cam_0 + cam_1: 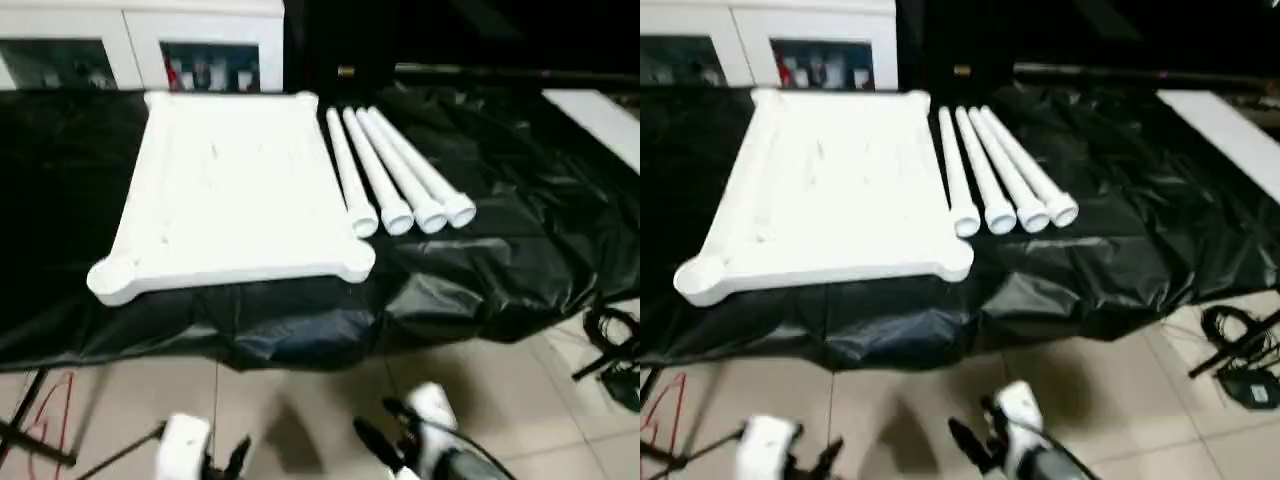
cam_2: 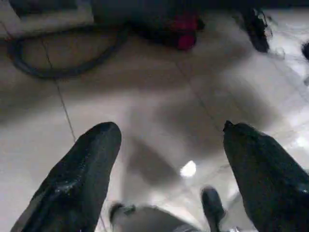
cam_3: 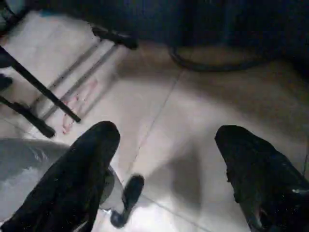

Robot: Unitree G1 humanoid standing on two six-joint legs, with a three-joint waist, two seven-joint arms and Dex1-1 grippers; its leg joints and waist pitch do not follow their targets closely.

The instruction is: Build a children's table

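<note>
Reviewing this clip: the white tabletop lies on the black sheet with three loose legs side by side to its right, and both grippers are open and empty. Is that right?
Not quite: there are four legs, not three, as the left eye view shows. The rest holds: the tabletop lies on the black sheet, and the left gripper and right gripper are open and empty.

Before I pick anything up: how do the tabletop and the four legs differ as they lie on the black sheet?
The tabletop is one wide, flat rectangle with rounded corners and a raised rim; the legs are four long, thin round tubes. The tabletop lies on the robot's left, the legs lie side by side along its right edge, open ends toward the robot. Both are plain white, unjoined, resting on the black sheet.
</note>
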